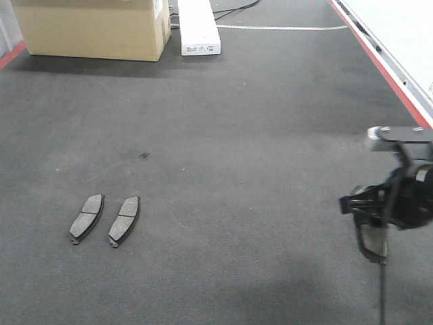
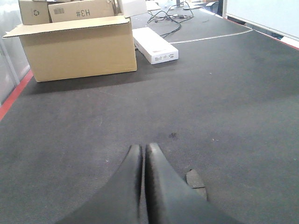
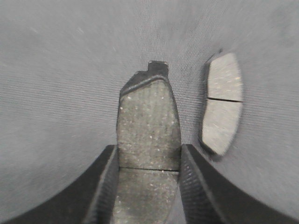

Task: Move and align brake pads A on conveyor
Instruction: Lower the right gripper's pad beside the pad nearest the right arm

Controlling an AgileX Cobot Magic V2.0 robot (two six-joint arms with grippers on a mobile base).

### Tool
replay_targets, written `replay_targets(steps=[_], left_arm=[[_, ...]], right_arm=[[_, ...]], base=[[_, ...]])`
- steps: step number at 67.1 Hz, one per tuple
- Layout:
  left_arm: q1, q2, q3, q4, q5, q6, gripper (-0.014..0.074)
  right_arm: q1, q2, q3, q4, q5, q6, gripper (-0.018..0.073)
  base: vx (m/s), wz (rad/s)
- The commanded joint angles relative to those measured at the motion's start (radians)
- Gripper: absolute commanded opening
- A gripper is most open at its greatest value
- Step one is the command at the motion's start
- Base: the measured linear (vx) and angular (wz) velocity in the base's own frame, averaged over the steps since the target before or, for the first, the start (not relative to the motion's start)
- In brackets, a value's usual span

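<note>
Two brake pads A lie side by side, both slanted the same way, on the dark conveyor [image 1: 223, 135] at the lower left: one pad [image 1: 86, 217] and its neighbour [image 1: 124, 221]. At the right edge my right gripper [image 1: 371, 223] is shut on a third pad [image 1: 373, 245]. In the right wrist view the gripper [image 3: 148, 149] clamps that pad [image 3: 148, 116] by its long sides, and another pad [image 3: 223, 102] lies on the belt just to its right. My left gripper [image 2: 144, 148] is shut with nothing in it, and a pad's end [image 2: 196, 179] shows beside its right finger.
A cardboard box [image 1: 95, 27] and a long white box [image 1: 198, 27] stand at the far end of the belt. A red frame rail [image 1: 392, 74] runs along the right edge. Cables [image 2: 168, 18] lie behind the white box.
</note>
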Motion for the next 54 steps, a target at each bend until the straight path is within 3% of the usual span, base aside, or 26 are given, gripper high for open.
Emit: replay_targets(steps=[1,21,34,54], left_arm=[[-0.001,0.007,-0.022,0.01,-0.069,-0.002,-0.0006],[-0.001,0.007,-0.022,0.01,-0.069,-0.002,-0.0006],[-0.001,0.007,-0.022,0.01,-0.068,-0.002,-0.0006],[-0.001,0.007,-0.022,0.01,-0.068,-0.002,-0.0006]], right_arm=[[-0.001,0.069,-0.09,-0.008,-0.012,-0.013,-0.0004],[0.005,0.28,-0.214,-0.053,0.027,-0.013,-0.0004],[0.062,0.346,-0.224,-0.139,0.01,-0.011,-0.0004],[0.06,0.379,-0.224,-0.122,0.008,-0.006,-0.0004]], base=[[0.0,0.0],[0.0,0.0],[0.0,0.0],[0.0,0.0]])
